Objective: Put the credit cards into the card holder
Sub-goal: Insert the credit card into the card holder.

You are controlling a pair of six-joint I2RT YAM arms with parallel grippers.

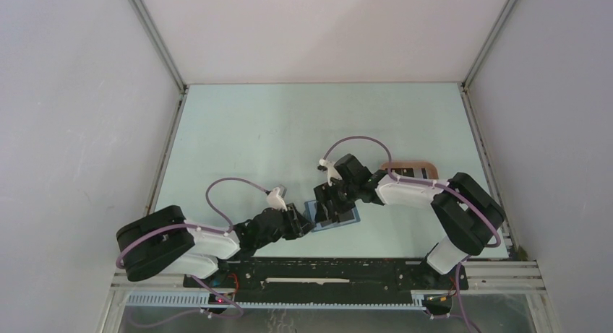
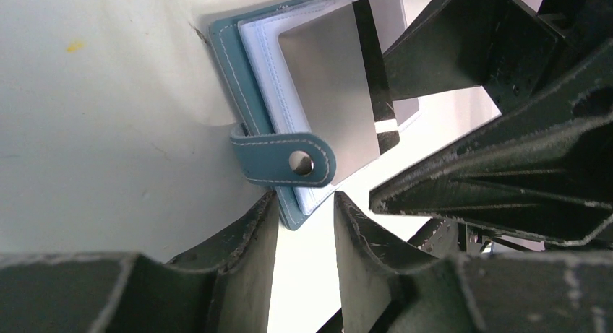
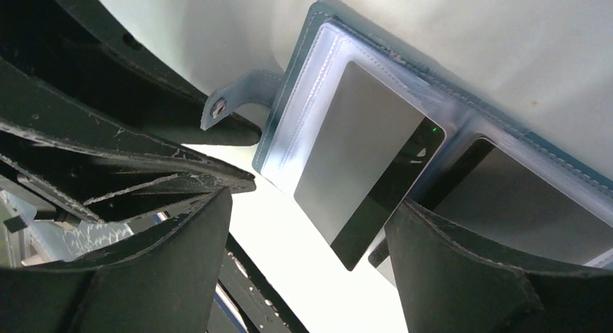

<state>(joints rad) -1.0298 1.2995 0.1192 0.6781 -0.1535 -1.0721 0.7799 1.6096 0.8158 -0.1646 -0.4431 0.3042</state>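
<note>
I'm seating a grey card (image 3: 354, 167), almost fully into the open wallet (image 2: 228, 66) at near-centre. My right gripper (image 3: 311, 221) gapes wide around it. My left gripper (image 2: 305, 203) is half-parted at the wallet's edge, its grip unclear. Next I'd nudge the card home.

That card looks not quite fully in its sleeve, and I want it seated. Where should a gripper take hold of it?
Likely the card by its dark free end, pinched across its long edges from the card holder's open side. The rest lies flat inside the clear pocket.
</note>
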